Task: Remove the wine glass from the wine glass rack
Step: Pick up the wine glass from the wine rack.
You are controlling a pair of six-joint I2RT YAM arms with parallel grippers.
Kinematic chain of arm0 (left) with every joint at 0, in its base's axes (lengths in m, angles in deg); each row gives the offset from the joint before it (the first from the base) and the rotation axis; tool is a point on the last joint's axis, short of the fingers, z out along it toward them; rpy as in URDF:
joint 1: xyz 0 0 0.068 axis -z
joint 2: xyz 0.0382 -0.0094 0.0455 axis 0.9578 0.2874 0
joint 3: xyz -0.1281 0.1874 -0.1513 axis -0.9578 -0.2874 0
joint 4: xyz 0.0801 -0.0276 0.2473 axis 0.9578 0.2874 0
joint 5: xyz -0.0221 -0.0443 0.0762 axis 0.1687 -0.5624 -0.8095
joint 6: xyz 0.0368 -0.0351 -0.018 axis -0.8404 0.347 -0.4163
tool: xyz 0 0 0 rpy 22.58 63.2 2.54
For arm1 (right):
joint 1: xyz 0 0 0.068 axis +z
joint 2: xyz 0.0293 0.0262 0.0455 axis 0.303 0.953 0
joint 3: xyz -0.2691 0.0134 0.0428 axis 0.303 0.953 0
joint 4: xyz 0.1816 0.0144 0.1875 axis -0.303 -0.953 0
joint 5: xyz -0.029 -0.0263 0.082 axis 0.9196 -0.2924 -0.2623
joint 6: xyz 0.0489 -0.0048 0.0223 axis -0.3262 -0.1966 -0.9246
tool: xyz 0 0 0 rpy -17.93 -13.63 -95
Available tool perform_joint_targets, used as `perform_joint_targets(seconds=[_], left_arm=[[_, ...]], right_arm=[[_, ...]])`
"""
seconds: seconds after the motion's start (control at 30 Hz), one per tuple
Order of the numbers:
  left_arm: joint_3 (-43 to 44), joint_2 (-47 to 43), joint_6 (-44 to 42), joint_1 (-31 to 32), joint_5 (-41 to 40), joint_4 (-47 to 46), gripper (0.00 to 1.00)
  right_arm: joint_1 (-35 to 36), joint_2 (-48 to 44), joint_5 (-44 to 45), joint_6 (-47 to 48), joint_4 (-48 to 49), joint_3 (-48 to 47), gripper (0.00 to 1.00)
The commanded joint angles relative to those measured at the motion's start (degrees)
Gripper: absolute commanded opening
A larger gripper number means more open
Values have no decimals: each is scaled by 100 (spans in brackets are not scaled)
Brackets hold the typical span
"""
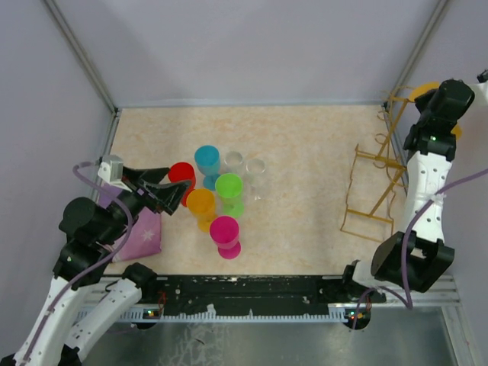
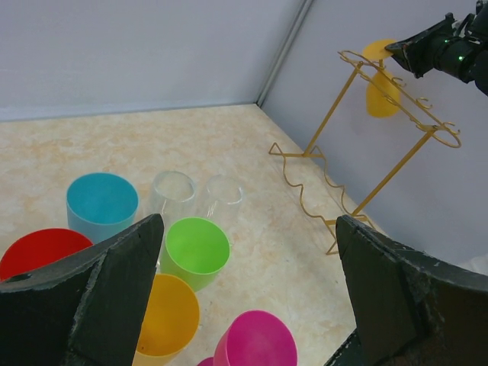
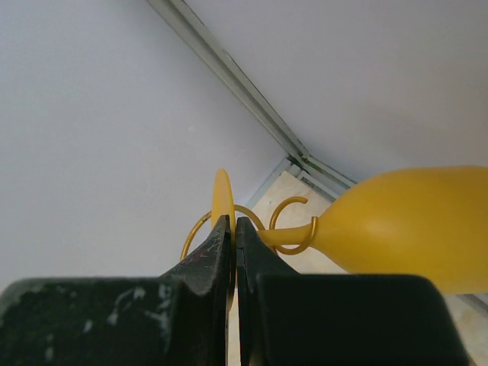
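Currently the yellow wine glass (image 3: 412, 229) is seen hanging at the top far end of the wine glass rack (image 2: 332, 110), its stem lying in a looped wire end and its foot edge-on just beyond. The rack, a gold wire frame with wavy rails, is stood on the right side of the desk (image 1: 305, 130), near the right wall.

The right gripper (image 3: 234, 221) is held at that top corner. Its fingers are clenched together, only a thin slit being left between them, right at the stem beside the foot. The stem is seen running up to the right finger. Whether it is actually pinched cannot be told.

Mid-desk, well apart from the rack, a cluster of upright glasses is noted: red glass (image 1: 181, 172), blue glass (image 1: 207, 158), green glass (image 1: 229, 185), orange glass (image 1: 200, 201), pink glass (image 1: 224, 229), and two clear glasses (image 1: 233, 161) behind them.

The left gripper (image 2: 250, 225) is held just left of the cluster, fingers spread fully and nothing grasped. A purple cloth (image 1: 141, 232) is seen under the left arm.
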Motion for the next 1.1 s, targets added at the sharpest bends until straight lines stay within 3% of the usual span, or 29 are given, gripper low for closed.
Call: perform_joint_targets(seconds=[0.0, 0.37, 0.8, 1.07], left_arm=[[228, 160, -66, -1, 187, 57, 100], [256, 216, 171, 0, 383, 22, 99], [173, 71, 170, 4, 346, 17, 99], [109, 43, 149, -3, 322, -4, 99]], right_arm=[[-3, -473, 434, -747, 755, 207, 0], [-25, -720, 1360, -886, 1134, 668, 0], [-91, -410, -2294, -2062, 1674, 859, 0], [-86, -115, -3487, -2424, 2000, 819, 0]])
